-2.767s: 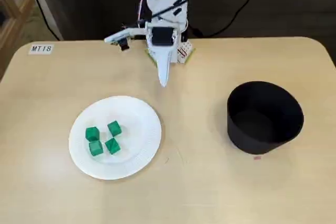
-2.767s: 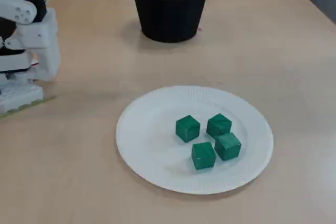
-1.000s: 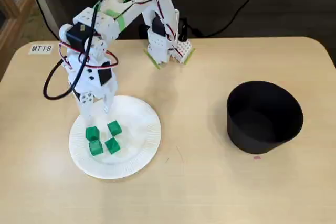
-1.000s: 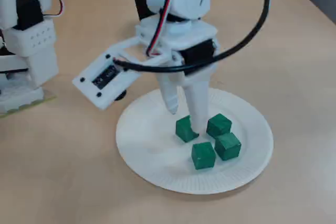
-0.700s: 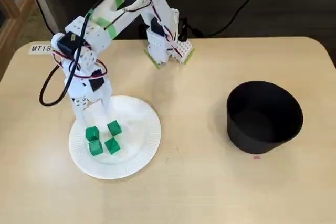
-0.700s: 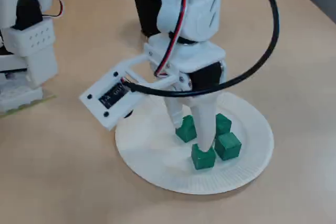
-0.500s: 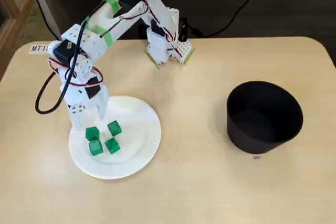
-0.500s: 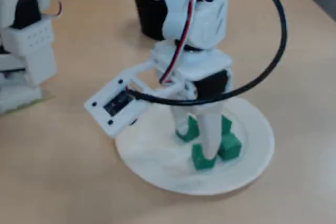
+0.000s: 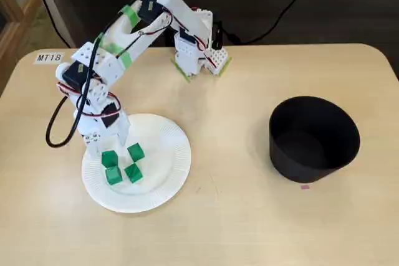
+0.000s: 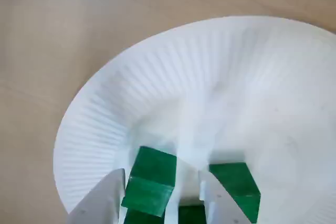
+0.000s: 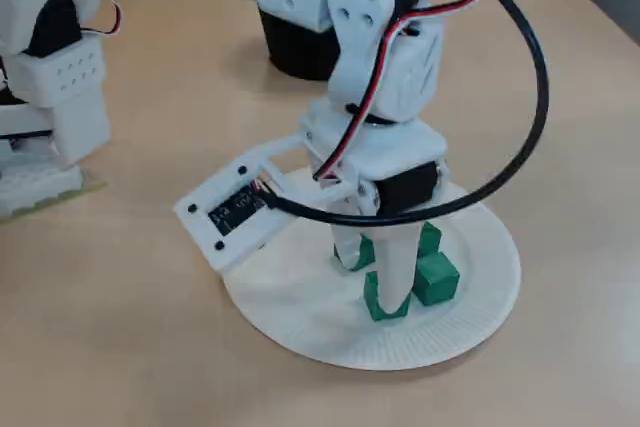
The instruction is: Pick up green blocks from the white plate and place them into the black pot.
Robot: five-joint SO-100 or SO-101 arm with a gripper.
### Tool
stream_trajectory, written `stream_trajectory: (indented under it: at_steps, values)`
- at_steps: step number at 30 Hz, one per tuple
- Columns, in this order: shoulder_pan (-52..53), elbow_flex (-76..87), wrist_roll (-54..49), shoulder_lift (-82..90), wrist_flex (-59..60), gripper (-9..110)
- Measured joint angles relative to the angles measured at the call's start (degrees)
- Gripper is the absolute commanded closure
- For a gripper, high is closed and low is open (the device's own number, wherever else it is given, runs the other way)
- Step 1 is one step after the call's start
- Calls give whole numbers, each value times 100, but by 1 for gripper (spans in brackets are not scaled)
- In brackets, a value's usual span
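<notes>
Several green blocks lie close together on the white plate at the left of the table. My gripper points down onto the plate's left part and stands open, one finger on each side of the upper-left block. In the wrist view that block sits in the gap between the two white fingers, apart from the right one, on the ribbed plate. A second block lies just outside the right finger. The other fixed view shows the gripper low over the plate, with a block beside it. The black pot stands far right, nothing visible inside.
The arm's base is fixed at the table's back edge. A black cable loops out to the left of the wrist. A label reading MT18 sits at the back left corner. The pot is partly hidden behind the arm.
The arm swung from its folded pose at the base out to the plate and lowered. In the last half second the gripper sank around one block. The blocks have not moved.
</notes>
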Motion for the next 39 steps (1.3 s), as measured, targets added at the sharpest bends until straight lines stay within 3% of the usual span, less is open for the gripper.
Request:
stream_trajectory:
  at_steps: [7, 17, 24, 29, 39]
  values:
    - [-26, -97, 167, -396, -501, 104]
    - [-53, -694, -26, -483, -703, 104]
    - [-413, -1811, -984, 316, -642, 104]
    - [-1600, -2030, -1854, 1204, -606, 104]
    - [-5221, -2030, -2918, 1995, -650, 104]
